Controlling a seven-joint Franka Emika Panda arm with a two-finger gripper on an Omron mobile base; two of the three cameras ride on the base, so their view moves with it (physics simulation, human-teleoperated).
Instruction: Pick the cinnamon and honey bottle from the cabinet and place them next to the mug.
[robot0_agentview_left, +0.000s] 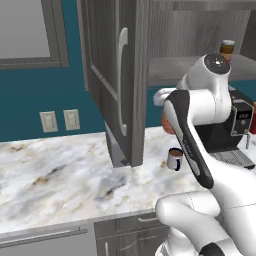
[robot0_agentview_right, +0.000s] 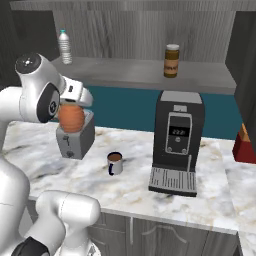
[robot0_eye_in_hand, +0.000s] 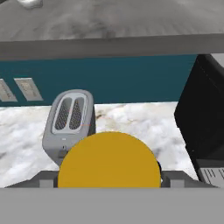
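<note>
My gripper (robot0_agentview_right: 73, 109) is shut on the honey bottle (robot0_agentview_right: 71, 122), a round orange jar hanging in the air in front of the toaster, left of and above the mug (robot0_agentview_right: 115, 163). In the hand view its yellow lid (robot0_eye_in_hand: 109, 159) sits between my fingers (robot0_eye_in_hand: 174, 177). A sliver of the orange jar (robot0_agentview_left: 166, 125) shows behind my arm. The blue-and-white mug (robot0_agentview_left: 174, 159) stands on the marble counter. The cinnamon (robot0_agentview_right: 171, 60), a slim brown jar with a pale lid, stands on the shelf of the cabinet (robot0_agentview_right: 145, 72); it also peeks over my arm (robot0_agentview_left: 227, 50). The cabinet door (robot0_agentview_left: 117, 75) hangs open.
A grey toaster (robot0_agentview_right: 75, 140) stands just behind the held jar. A black coffee machine (robot0_agentview_right: 177, 142) stands right of the mug. A water bottle (robot0_agentview_right: 64, 46) stands on the shelf's left end. A red box (robot0_agentview_right: 245, 145) sits at the far right. The open door juts over the counter (robot0_agentview_left: 60, 170).
</note>
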